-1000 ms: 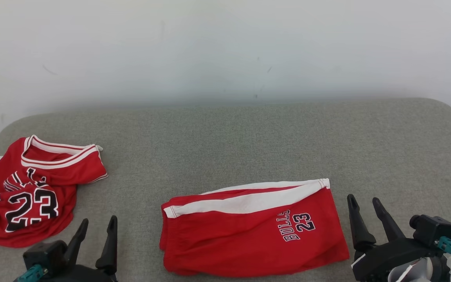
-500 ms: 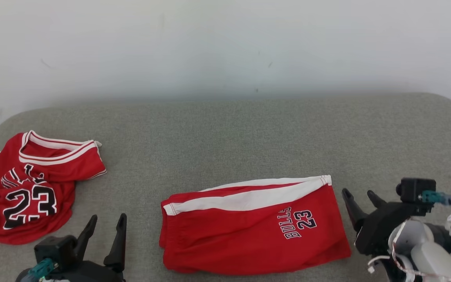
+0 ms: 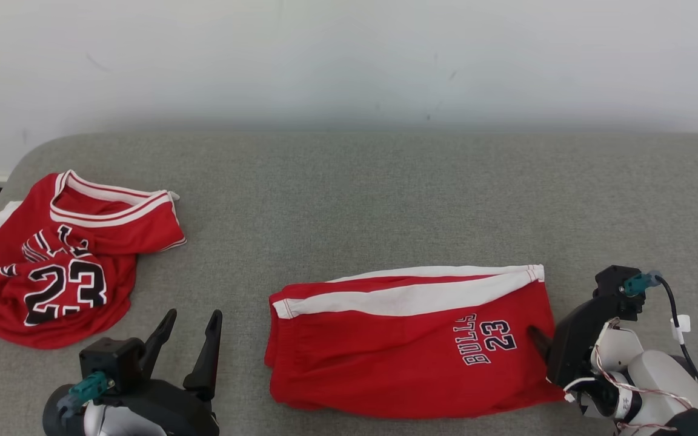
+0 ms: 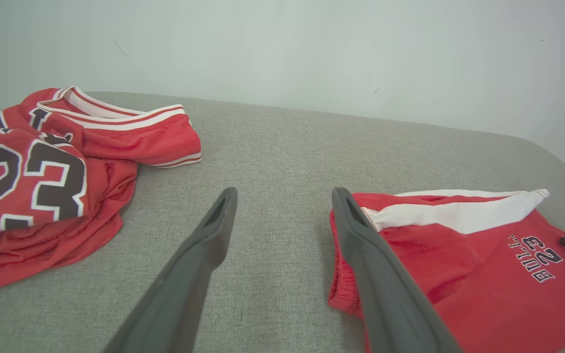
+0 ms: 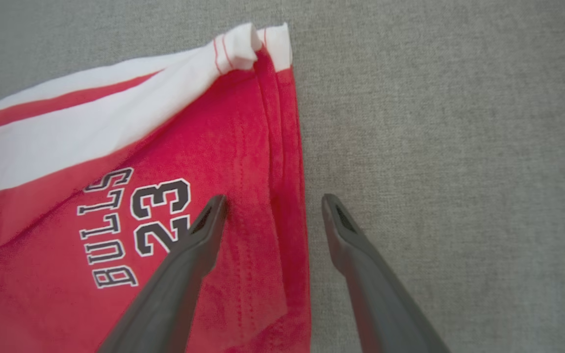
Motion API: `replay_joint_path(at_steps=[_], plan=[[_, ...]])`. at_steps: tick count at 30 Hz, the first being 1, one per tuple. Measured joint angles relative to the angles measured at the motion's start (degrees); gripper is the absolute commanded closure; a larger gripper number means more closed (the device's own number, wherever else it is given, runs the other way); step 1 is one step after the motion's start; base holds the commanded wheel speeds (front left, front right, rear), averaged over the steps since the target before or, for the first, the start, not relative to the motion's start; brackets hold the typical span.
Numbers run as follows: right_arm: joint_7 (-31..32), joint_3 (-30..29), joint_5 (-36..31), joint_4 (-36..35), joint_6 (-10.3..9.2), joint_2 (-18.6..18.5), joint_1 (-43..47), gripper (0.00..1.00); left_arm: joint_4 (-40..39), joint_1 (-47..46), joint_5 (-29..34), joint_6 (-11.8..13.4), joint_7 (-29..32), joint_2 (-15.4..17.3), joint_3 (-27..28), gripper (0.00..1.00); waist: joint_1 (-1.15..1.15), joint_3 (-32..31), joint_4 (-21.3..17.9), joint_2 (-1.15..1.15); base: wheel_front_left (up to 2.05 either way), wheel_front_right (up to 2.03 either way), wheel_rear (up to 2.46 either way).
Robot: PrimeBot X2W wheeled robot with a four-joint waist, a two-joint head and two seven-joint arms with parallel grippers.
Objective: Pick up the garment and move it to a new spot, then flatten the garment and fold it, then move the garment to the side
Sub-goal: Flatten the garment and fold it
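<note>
Red shorts (image 3: 385, 357), lower centre: soft, light, limp, probably slippery. Right gripper (image 5: 272, 202) spread wide, straddling right hem; pinch there. Left gripper (image 3: 194, 316) spread, empty.

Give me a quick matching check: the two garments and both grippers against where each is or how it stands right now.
Things:
1. red shorts
2. red jersey
3. left gripper
4. right gripper

Place or state:
A. crumpled at the left end of the grey cushion
B. open, astride the shorts' right edge
C. lying flat, near middle
D. open, over bare cushion between the garments

Pairs: 1-C, 2-A, 3-D, 4-B
</note>
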Motion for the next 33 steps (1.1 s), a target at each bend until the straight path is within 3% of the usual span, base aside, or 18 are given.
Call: replay_joint_path(at_steps=[10,13,15,18,29,33], plan=[[1.98,-1.74,-2.24,5.37,0.0,1.01,-3.58,0.0,-0.11,-0.79,0.0,0.0,0.18,-0.03,0.04,0.0,0.0,1.44,0.82,0.0,0.0,0.0,0.0],[2.0,-2.45,-2.26,6.7,0.0,1.44,-4.46,0.35,-0.12,-0.79,0.0,0.0,0.63,-0.03,0.04,0.0,0.0,1.6,0.81,0.0,0.0,0.0,0.0],[2.52,-2.93,-2.27,8.26,0.0,1.96,-5.49,0.74,-0.12,-0.79,0.0,0.0,0.74,-0.03,0.02,0.0,0.0,1.82,0.83,0.0,0.0,0.0,0.0],[2.5,-3.37,-2.29,8.92,0.0,2.65,-5.8,1.0,-0.12,-0.8,0.0,0.0,0.91,-0.03,-0.02,0.0,0.0,1.95,0.9,0.0,0.0,0.0,0.0],[2.37,-5.16,-2.7,10.54,0.01,2.71,-7.27,1.0,-0.09,-0.81,0.24,0.0,1.08,0.22,0.1,0.0,0.0,1.71,0.84,0.0,0.0,0.0,0.0],[1.9,-6.41,-3.81,10.82,0.01,-0.36,-7.39,1.0,-0.07,-0.8,0.96,0.0,1.08,0.27,0.18,0.0,0.0,1.41,0.47,0.0,0.0,0.0,0.0]])
